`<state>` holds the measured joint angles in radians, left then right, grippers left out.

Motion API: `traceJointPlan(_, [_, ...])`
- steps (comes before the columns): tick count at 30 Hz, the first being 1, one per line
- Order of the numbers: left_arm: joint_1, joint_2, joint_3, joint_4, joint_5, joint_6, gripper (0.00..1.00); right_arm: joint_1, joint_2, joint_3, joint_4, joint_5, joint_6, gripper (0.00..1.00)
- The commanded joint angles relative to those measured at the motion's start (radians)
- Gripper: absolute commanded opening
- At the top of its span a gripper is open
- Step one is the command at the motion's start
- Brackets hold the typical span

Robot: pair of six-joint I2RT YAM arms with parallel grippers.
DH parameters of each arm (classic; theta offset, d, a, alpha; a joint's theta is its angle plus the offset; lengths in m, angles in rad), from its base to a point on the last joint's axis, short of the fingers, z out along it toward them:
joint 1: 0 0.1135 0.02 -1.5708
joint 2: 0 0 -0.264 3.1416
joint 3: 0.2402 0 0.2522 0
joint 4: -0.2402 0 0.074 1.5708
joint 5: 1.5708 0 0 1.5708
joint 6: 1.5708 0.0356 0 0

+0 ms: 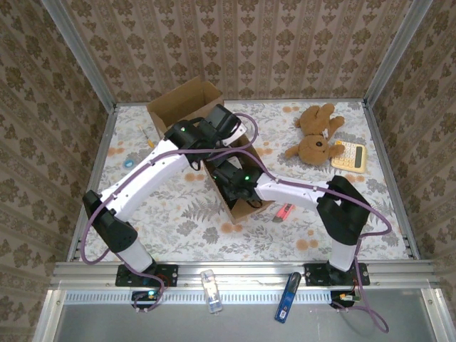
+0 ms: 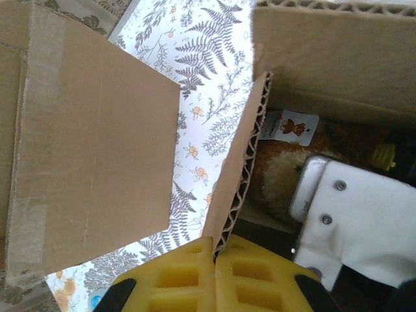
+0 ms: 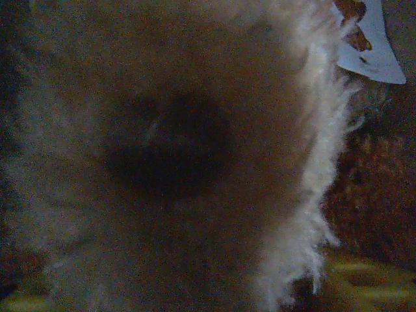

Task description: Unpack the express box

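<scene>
When viewed from above: express box mid-table on fern-print cloth, damask wallpaper all around; teddy bear and calculator toward two o'clock. Left wrist: left gripper pinching the box flap. Right wrist: blurred fur up close; right gripper down in the box, spread impossible to tell.

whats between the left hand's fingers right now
The box flap: its corrugated edge is pinched in the left hand, as the left wrist view shows.
</scene>
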<state>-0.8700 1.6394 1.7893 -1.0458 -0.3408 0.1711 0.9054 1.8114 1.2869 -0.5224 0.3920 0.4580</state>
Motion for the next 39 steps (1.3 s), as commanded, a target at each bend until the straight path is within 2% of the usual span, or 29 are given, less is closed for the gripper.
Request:
traceJointPlan(1, [-0.051, -0.001, 0.044, -0.020, 0.033, 0.009, 0.00, -0.040, 0.066, 0.006, -0.021, -0.045, 0.076, 0.53])
traceJointPlan(5, [-0.047, 0.003, 0.037, -0.027, 0.016, 0.007, 0.00, -0.043, 0.050, -0.004, 0.011, -0.051, 0.064, 0.27])
traceJointPlan(8, [-0.034, 0.005, 0.026, -0.033, 0.002, -0.007, 0.00, -0.043, 0.019, -0.021, 0.037, -0.053, 0.046, 0.02])
traceJointPlan(9, [-0.027, 0.005, 0.020, -0.035, -0.003, -0.013, 0.00, -0.042, 0.005, -0.031, 0.048, -0.053, 0.040, 0.00])
traceJointPlan(18, [0.064, 0.021, -0.007, -0.044, 0.007, -0.072, 0.00, -0.016, -0.198, -0.164, 0.237, -0.101, -0.067, 0.00])
traceJointPlan(30, [0.153, 0.119, 0.027, -0.096, 0.013, -0.148, 0.00, 0.019, -0.462, -0.260, 0.338, -0.119, -0.153, 0.00])
traceJointPlan(39, [0.190, 0.157, 0.019, -0.117, 0.004, -0.177, 0.00, 0.038, -0.549, -0.280, 0.367, -0.132, -0.176, 0.00])
